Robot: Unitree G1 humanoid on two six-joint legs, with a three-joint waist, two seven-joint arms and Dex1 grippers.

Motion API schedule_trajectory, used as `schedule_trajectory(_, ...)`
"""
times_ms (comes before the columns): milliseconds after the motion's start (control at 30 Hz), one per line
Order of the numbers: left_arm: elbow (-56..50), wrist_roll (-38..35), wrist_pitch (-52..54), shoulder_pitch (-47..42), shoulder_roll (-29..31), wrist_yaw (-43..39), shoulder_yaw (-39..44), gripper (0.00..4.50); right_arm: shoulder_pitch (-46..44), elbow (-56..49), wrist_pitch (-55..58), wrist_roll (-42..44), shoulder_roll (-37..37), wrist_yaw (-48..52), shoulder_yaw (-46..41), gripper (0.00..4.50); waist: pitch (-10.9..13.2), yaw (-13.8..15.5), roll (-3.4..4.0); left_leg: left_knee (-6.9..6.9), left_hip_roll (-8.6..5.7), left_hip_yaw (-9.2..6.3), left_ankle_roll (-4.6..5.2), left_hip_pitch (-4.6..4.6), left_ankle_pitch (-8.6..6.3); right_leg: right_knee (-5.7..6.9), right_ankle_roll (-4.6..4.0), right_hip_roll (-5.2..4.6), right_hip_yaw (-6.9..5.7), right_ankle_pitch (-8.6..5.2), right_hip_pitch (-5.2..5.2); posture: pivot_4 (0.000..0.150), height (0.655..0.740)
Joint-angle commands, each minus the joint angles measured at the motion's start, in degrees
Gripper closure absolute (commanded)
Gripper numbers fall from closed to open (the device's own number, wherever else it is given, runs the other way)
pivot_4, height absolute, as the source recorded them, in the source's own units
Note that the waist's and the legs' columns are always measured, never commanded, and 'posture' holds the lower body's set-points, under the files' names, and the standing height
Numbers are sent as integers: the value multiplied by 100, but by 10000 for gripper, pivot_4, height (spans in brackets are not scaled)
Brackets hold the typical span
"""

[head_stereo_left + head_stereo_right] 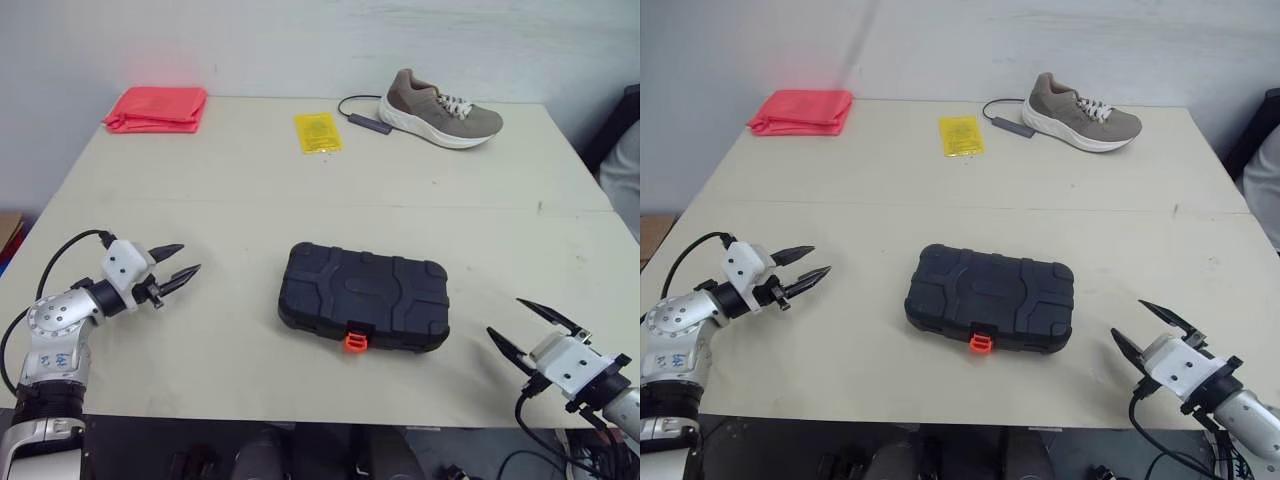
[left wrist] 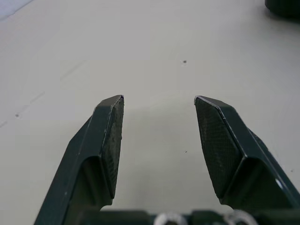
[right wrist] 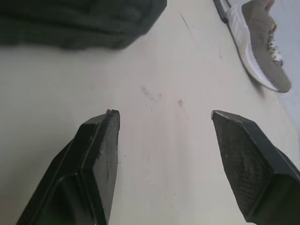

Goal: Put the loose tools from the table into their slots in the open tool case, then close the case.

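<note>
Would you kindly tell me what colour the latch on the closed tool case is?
Orange; the latch shows best in the left eye view.

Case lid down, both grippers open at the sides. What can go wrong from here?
1. The orange latch may not be snapped; I cannot tell, so the tool case might reopen if lifted.
2. Pressing it with the left gripper or right gripper may slide the case toward the table's front edge.

the black tool case (image 1: 365, 297) lies shut and flat amid the table (image 1: 250, 200). its orange latch (image 1: 355, 342) faces the table's near edge.
</note>
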Motion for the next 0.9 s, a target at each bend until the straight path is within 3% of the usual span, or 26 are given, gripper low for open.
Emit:
schedule_trajectory(33, -251, -61, 501, -763, -411, -36, -409, 26481, 252, -1083, 1298, 1247, -188, 556, 194, 26084, -1, 94, -4, 2, -2, 0, 1, -1, 0, 2, 0, 3, 0, 0, 0, 1500, 7400)
schedule_trajectory(100, -200, -33, 753, -1188, -703, -191, -680, 33663, 225, -1414, 1827, 1430, -286, 729, 411, 35567, -5, 136, -16, 9, -7, -6, 6, -7, 3, 3, 1, 5, -8, 1, 1, 1500, 7400)
schedule_trajectory(167, -63, 69, 909, -1489, -885, -229, -861, 44375, 128, -1542, 2232, 1450, -406, 902, 611, 45000, -9, 130, -22, 22, -7, -2, 9, -9, 2, 3, 3, 10, -13, 2, 2, 1500, 7400)
schedule_trajectory(533, 3313, 1425, 553, -4006, -2154, -50, -1948, 44375, -929, -1145, 3203, 793, -622, 1359, 1645, 45000, 7, 81, -48, 63, -14, 1, 16, -31, -9, -4, 5, 35, -15, 3, -4, 1500, 7400)
schedule_trajectory(700, 4142, 1803, 113, -4181, -2314, 4, -2072, 44375, -1540, -454, 3032, 412, -553, 1380, 1736, 45000, 6, 74, -54, 71, -7, 2, 15, -28, -10, -1, 5, 37, -14, 3, -3, 1500, 7400)
schedule_trajectory(900, 4082, 1728, -352, -3877, -2070, -1125, -1985, 44375, -2612, 716, 2500, -110, -523, 1446, 1871, 45000, 7, 64, -59, 85, 1, 3, 24, -28, -14, 9, 11, 20, -14, 6, 0, 1500, 7400)
